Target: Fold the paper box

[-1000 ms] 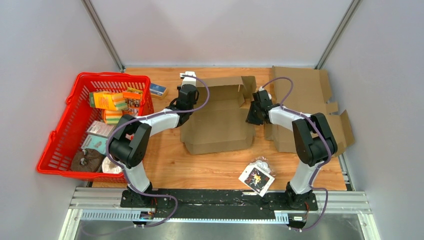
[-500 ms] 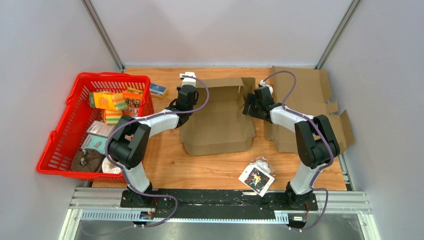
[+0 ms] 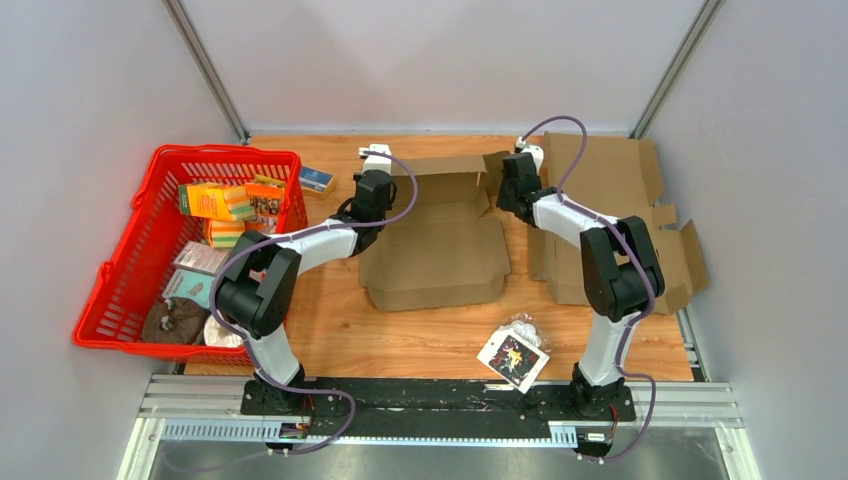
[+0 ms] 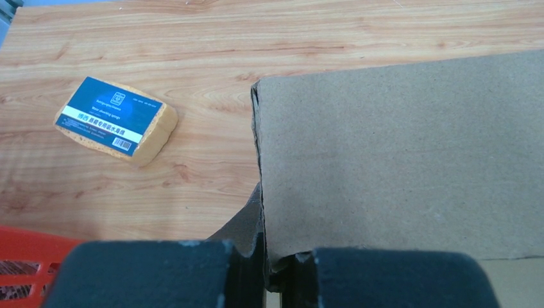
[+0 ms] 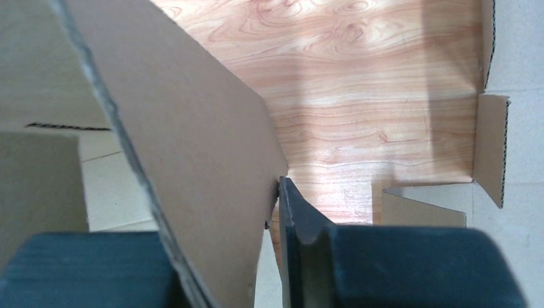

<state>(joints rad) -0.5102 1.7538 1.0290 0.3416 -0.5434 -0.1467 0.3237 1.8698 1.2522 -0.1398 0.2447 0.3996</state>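
Left claw pinches paper box wall edge — right claw straddles flap.

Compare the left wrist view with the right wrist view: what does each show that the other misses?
Left wrist only: a blue-labelled sponge and a corner of the red basket. Right wrist only: a flat cardboard sheet with a tab. Both: the wooden table, and paper box cardboard inside the left pincer or right pincer.

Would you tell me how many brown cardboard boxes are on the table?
2: a partly folded brown cardboard box at the centre, and a flat unfolded cardboard box at the right edge; others may lie under it.
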